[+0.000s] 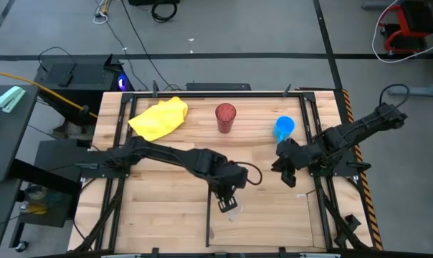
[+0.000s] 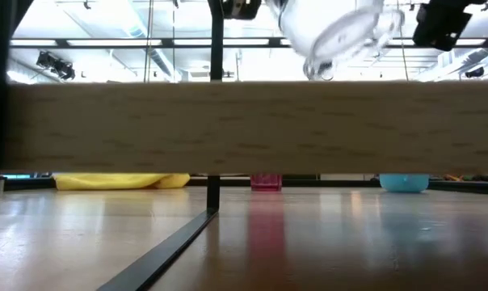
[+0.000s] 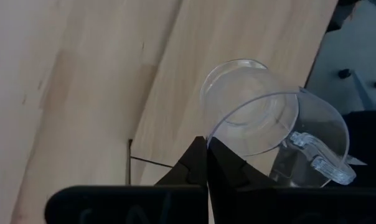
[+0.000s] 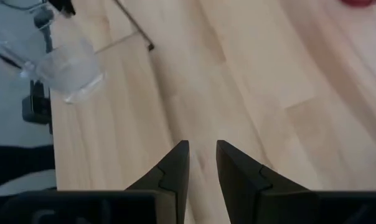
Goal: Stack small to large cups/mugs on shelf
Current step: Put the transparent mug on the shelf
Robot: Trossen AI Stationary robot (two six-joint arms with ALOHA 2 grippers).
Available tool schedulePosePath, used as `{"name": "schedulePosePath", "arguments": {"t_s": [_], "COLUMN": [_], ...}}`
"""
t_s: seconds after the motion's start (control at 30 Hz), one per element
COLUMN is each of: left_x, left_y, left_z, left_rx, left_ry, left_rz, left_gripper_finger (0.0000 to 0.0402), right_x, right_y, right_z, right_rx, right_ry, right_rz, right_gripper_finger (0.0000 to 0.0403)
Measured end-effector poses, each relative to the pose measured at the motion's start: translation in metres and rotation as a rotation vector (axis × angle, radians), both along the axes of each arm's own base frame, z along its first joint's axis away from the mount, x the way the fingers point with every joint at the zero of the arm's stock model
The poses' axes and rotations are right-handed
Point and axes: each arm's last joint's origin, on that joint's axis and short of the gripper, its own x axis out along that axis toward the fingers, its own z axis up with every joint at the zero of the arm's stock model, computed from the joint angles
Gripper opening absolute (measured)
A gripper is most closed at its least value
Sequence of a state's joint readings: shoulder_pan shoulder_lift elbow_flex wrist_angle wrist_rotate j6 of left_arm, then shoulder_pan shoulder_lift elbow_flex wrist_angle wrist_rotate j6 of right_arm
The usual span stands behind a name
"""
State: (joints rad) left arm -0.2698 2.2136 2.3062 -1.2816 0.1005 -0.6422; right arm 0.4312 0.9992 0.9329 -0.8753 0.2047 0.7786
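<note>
Nearest the lens, in the low view: pale wood shelf [image 2: 244, 125] edge spanning the frame, with black divider strip [image 2: 175, 238] running along the table below it.

Left gripper [image 3: 206, 155], fingers pressed together on the rim of the clear plastic cup [image 3: 263, 127]; cup tilted, lifted off the wood, mouth turned toward the wrist camera, small clear handle [image 3: 319, 165] on the side away from the fingers. Same pair from above [image 1: 226, 204], cup [image 1: 234, 210] just beyond the fingertips, over the near middle of the table beside the divider strip [image 1: 207, 218].

Far behind the left gripper: yellow cloth [image 1: 160, 117], lying flat near the back edge. Dark-red tumbler [image 1: 225, 117], upright, beyond the left gripper and well apart from it.

Blue mug [image 1: 284, 128], just beyond the right gripper [image 1: 285, 168], not touching it. Right gripper fingers [image 4: 172, 165] slightly apart, holding nothing, bare wood between them; clear cup [image 4: 66, 65] seen well ahead of them, off to one side.
</note>
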Motion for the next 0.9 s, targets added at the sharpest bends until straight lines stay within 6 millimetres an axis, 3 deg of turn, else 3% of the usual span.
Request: {"name": "schedulePosePath", "arguments": {"t_s": [0.1,0.5,0.9], "left_x": [0.004,0.001,-0.003], "left_y": [-0.004,-0.019,-0.030], "left_z": [-0.011,-0.021,-0.022], "left_rx": [0.007,0.045,0.054], "left_ry": [0.024,0.068,0.067], "left_rz": [-0.006,-0.026,-0.047], "left_gripper_finger": [0.0002,0.0002,0.0002], "right_x": [0.004,0.014,0.015], "right_y": [0.009,0.035,0.052], "right_z": [-0.006,-0.029,-0.026], "right_rx": [0.002,-0.040,-0.032], "right_ry": [0.036,0.131,0.039], "right_rz": [0.011,-0.005,0.098], "right_gripper_finger": [0.0088,0.0088,0.0086]}}
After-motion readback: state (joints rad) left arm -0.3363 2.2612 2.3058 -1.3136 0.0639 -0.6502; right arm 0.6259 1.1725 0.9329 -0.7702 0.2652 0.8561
